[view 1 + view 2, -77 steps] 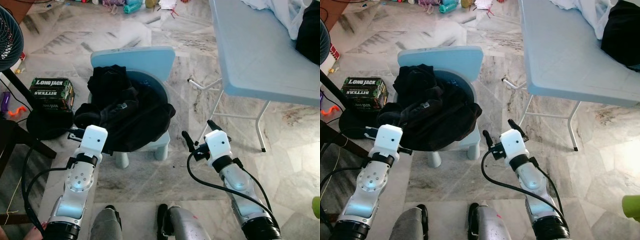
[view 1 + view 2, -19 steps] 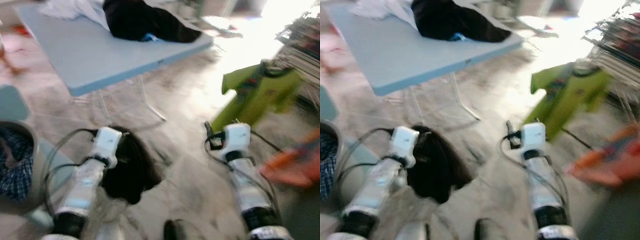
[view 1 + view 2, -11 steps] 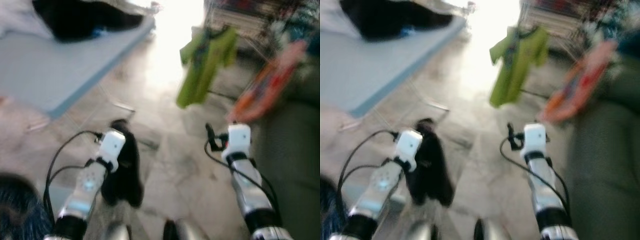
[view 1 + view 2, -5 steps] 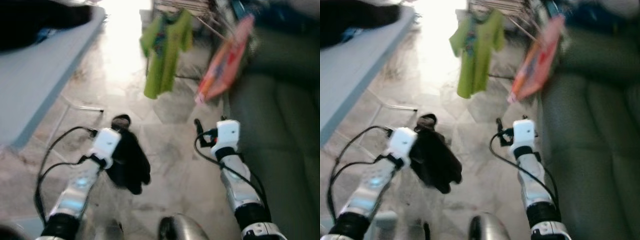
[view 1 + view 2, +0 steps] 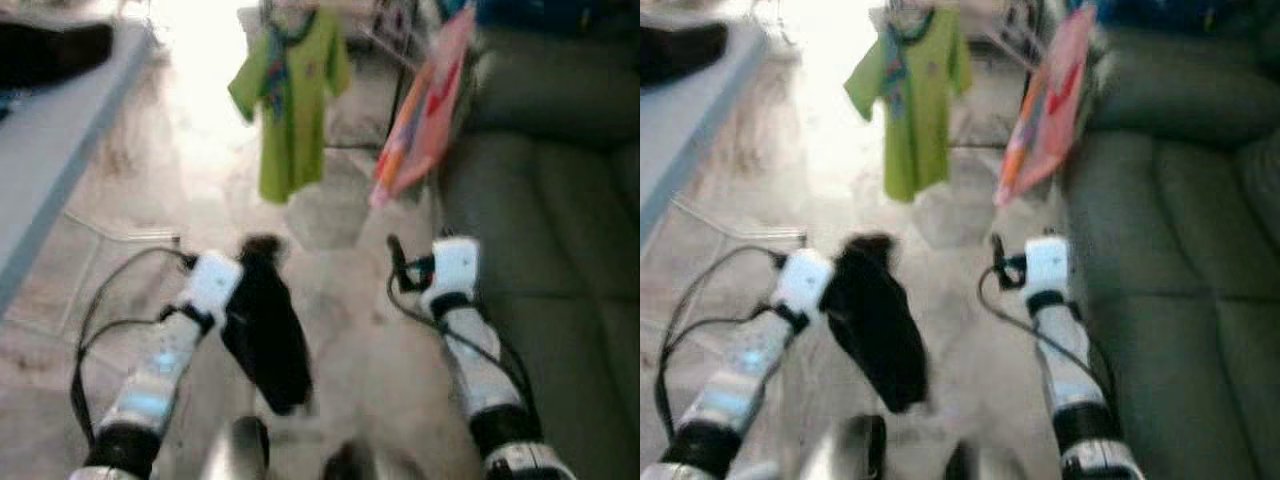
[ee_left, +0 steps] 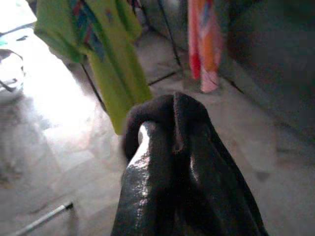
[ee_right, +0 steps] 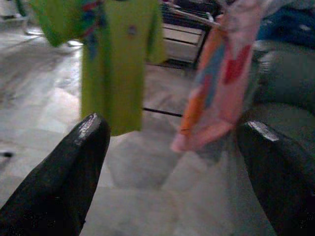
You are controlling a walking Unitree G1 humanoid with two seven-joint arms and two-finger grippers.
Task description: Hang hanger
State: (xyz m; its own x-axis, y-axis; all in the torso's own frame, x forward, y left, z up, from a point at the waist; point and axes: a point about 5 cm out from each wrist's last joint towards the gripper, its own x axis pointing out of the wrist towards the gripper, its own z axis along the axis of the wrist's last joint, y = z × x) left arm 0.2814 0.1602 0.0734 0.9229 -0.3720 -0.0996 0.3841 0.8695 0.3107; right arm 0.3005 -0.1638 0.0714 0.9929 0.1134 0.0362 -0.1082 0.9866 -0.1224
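Camera has swung right since half a second ago: the blue table (image 5: 50, 130) is now only a sliver at the left edge, while the green shirt (image 5: 285, 100) and pink cloth (image 5: 425, 110) on the rack sit further left in frame. Sofa (image 5: 1180, 250) takes up the right side. Frames are blurred, so robot is likely mid-walk/turn. My read: it's in the carry leg, heading for the rack where those clothes hang; hanging step not yet started

Left gripper (image 5: 232, 290) is held forward at about waist height, arm bent, with the black garment (image 5: 268, 335) draped off it and swinging low over the marble floor (image 5: 330, 260). Left wrist view shows dark cloth bunched over the fingers (image 6: 147, 162), so they're pinching the garment; I can't make out a hanger itself in the fabric – hidden or too blurred

Right gripper (image 5: 397, 262) is raised forward at similar height, carrying nothing. Right wrist view has its two fingers (image 7: 64, 172) spread wide, with the green shirt and pink cloth between them and well ahead

Garment is well apart from the rack, so more approach is needed before any lift. Risk guess: the hanging tail could snag or drag while walking
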